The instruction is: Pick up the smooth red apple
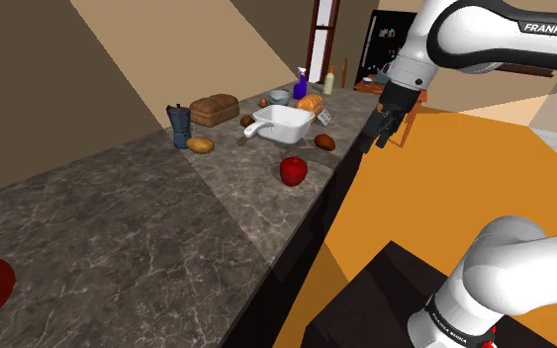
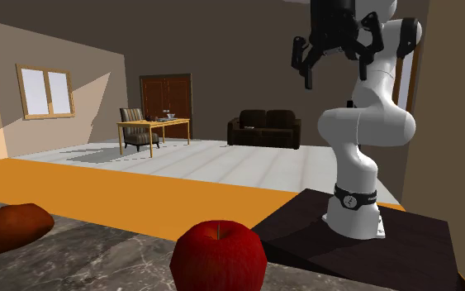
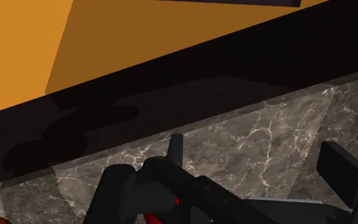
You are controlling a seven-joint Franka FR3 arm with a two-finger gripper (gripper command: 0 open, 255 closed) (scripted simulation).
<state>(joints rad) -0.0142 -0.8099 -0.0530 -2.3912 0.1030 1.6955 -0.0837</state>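
The red apple rests on the marbled table, near the white dish on the side facing the shoulder camera. To the dish's right in that view, past the table's edge, hangs the hand, fingers spread, grasping nothing.

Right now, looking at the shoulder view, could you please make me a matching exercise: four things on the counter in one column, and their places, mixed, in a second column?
Things
1. red apple
2. brown loaf
3. white dish
4. blue spray bottle

Places
A. at the far end, beside a pale bottle
B. next to the dark blue pot, near the wall
C. alone, near the counter edge by the orange floor
D. just beyond the apple, handle toward the shoulder view's left

Pairs: 1-C, 2-B, 3-D, 4-A
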